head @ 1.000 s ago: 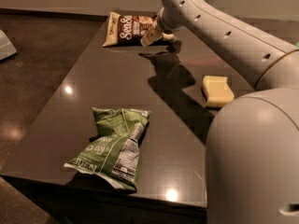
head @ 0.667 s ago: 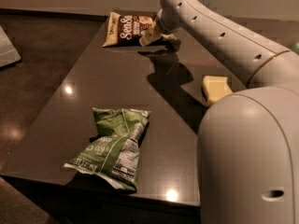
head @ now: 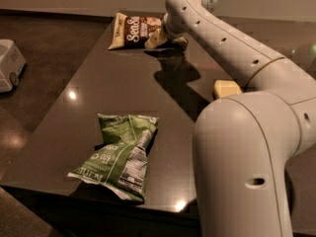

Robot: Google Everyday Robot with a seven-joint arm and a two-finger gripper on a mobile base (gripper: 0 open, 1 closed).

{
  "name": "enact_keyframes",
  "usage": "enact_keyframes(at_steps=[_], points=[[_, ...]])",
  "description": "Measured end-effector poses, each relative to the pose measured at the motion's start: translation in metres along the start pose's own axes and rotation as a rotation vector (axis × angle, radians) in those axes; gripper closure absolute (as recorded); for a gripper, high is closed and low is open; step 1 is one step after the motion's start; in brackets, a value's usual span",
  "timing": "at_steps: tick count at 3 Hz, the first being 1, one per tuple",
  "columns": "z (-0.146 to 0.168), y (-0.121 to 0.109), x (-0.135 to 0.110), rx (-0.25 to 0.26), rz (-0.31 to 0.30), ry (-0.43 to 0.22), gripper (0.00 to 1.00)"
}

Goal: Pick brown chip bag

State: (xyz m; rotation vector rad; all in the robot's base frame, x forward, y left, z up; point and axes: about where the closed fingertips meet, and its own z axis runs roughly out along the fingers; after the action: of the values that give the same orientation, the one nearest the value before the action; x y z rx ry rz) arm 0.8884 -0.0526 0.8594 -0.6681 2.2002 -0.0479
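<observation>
The brown chip bag [head: 133, 31] lies flat at the far end of the dark table [head: 103, 98], with a dark brown middle, white lettering and cream-tan ends. My gripper [head: 163, 39] is at the bag's right end, low over the table, touching or just above the bag's edge. The arm reaches across the table from the near right, and its wrist hides part of the gripper and the bag's right end.
A green chip bag [head: 120, 154] with a white nutrition label lies near the table's front edge. A small pale yellow block [head: 226, 88] sits at the right, partly behind my arm. A white object [head: 9, 65] stands on the floor at the left.
The arm's near segment has swung further into view at the lower right. The gripper stays at the brown bag's right end. The bags have not moved.
</observation>
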Motion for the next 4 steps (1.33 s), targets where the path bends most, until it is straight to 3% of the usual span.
enact_keyframes(at_steps=[2, 4], points=[[0.009, -0.001, -0.003, -0.013, -0.012, -0.016, 0.5], [-0.004, 0.0, -0.013, -0.004, -0.03, -0.058, 0.96]])
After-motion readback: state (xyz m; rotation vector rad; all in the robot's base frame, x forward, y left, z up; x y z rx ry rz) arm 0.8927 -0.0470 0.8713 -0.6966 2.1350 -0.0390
